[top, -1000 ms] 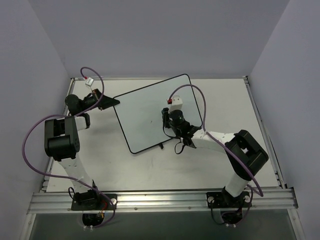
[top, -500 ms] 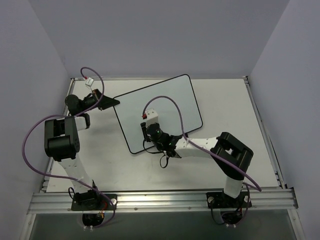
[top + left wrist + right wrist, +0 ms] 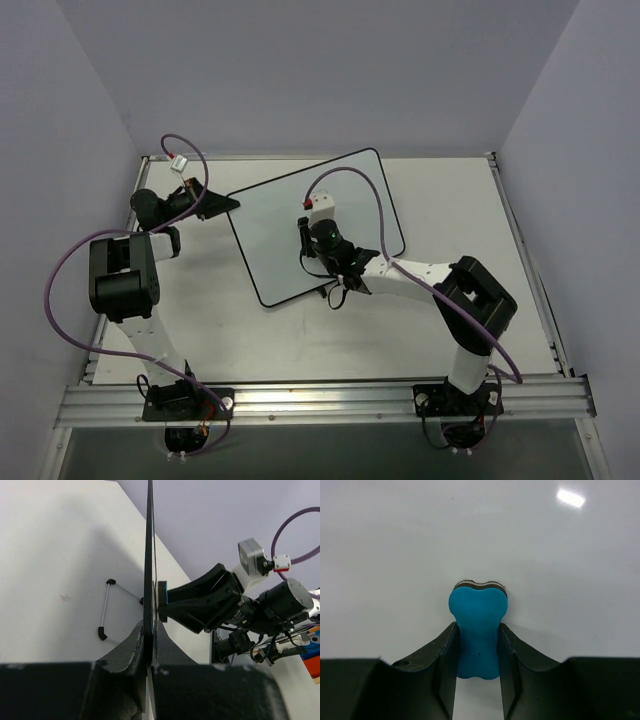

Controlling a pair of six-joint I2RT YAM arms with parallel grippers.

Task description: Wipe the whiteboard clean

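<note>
— Overhead: the whiteboard (image 3: 270, 240) lies askew on the table (image 3: 450, 200); the left gripper (image 3: 222, 204) is at its corner and the right gripper (image 3: 308, 238) is over it.
— Left wrist: the jaws pinch the frame. Hard strokes could slip it.
— Right wrist: clamped on the blue eraser (image 3: 478, 625), which might twist loose.

Our left gripper (image 3: 150, 626) pinches the whiteboard (image 3: 149, 540) edge, elbow folded behind it; our right gripper (image 3: 478, 627), forearm stretched out behind, clamps a blue eraser (image 3: 478, 605).

A blue eraser (image 3: 478, 630) – waisted, dark-felted – over a whiteboard.
</note>
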